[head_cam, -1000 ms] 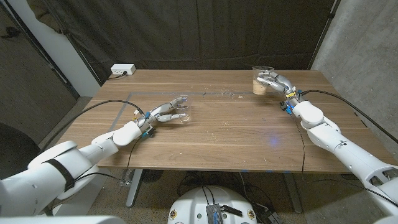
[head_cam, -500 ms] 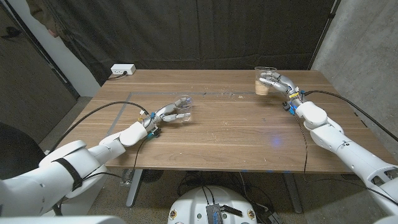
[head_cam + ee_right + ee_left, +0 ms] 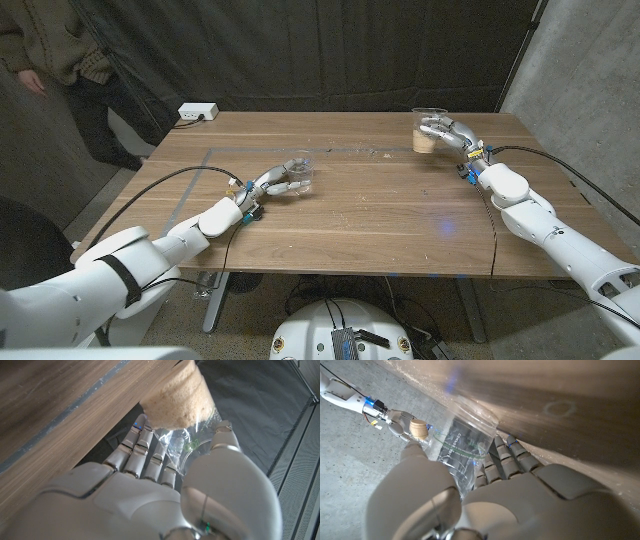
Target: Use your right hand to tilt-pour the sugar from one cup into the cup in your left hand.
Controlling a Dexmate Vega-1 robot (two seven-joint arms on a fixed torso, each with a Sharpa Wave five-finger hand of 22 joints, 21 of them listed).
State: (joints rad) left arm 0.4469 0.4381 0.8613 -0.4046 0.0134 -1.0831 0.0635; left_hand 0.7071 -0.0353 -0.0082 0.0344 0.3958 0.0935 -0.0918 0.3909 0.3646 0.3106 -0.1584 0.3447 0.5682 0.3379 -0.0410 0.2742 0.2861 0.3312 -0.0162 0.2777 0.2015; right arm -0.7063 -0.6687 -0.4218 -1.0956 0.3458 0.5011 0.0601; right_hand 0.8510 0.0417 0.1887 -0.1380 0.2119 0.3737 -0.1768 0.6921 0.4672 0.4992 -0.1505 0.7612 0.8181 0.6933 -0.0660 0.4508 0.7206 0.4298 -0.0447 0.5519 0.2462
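Observation:
A clear plastic cup point(image 3: 299, 172) with nothing visible inside stands left of the table's middle, between the part-open fingers of my left hand point(image 3: 272, 184). In the left wrist view the same cup point(image 3: 457, 455) sits between the thumb and fingers of that hand point(image 3: 490, 495). At the far right of the table my right hand point(image 3: 448, 133) holds a second clear cup point(image 3: 425, 131), upright and roughly half full of light brown sugar. The right wrist view shows this sugar cup point(image 3: 177, 402) wrapped by my right hand point(image 3: 150, 490). Across the table the left wrist view catches the sugar cup point(image 3: 418, 429) too.
A few sugar grains point(image 3: 375, 150) lie scattered on the wooden table point(image 3: 380, 215) near a pale tape line point(image 3: 215, 150). A white power box point(image 3: 197, 111) sits at the back left edge. A person point(image 3: 45, 50) stands beyond the table's left corner.
My left hand has slid its cup a little to the right. The right hand and its cup have barely shifted. A person has come into view at the back left.

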